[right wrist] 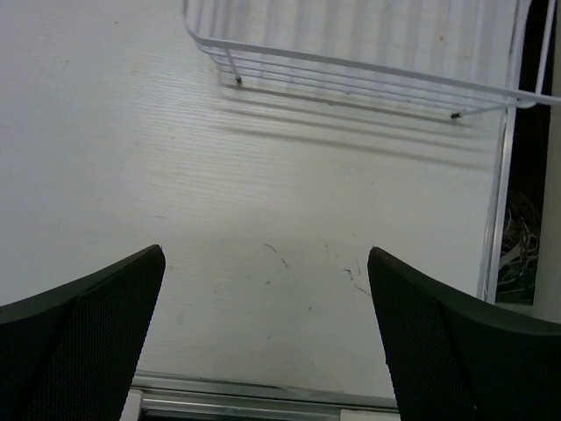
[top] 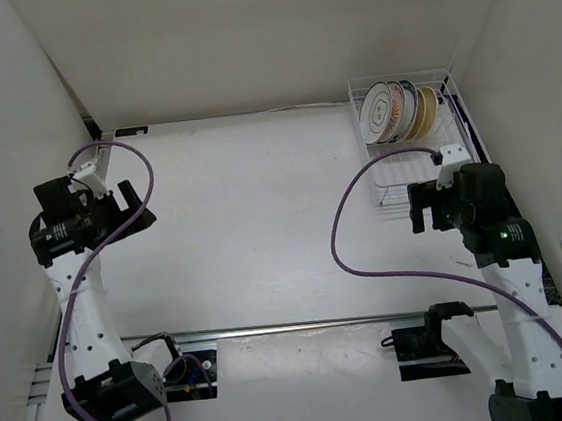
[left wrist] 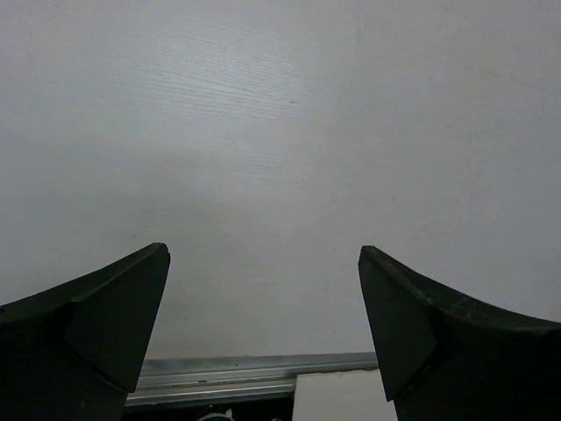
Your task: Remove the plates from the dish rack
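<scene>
Reaching for the first plate looks like the step now, b/c no plate is out on the tabletop (top: 262, 222) yet. The plates (top: 408, 107) stand on edge, packed close, at the far end of the dish rack (top: 399, 183), which sits at the far right. The one w/ the thin dark ring pattern (top: 381, 111) is on the left end of the row & shows its face. The right claw (right wrist: 266, 254) is spread wide w/ nothing in it. It hangs just near of the rack's near end, and its camera sees only the near wire edge, no plates. The left claw (left wrist: 264, 250) is spread wide too, empty, way off at the left over bare tabletop. To do this well, I think the right claw should go up & over the near wire wall, not through it. Then it should come down on the top rim of the end plate, one finger on each side. Pinch only that plate, not two. Lift straight up till it is out of the wires, b/c a tilt could knock the others over. Go slow; plates look slick & may slip.
</scene>
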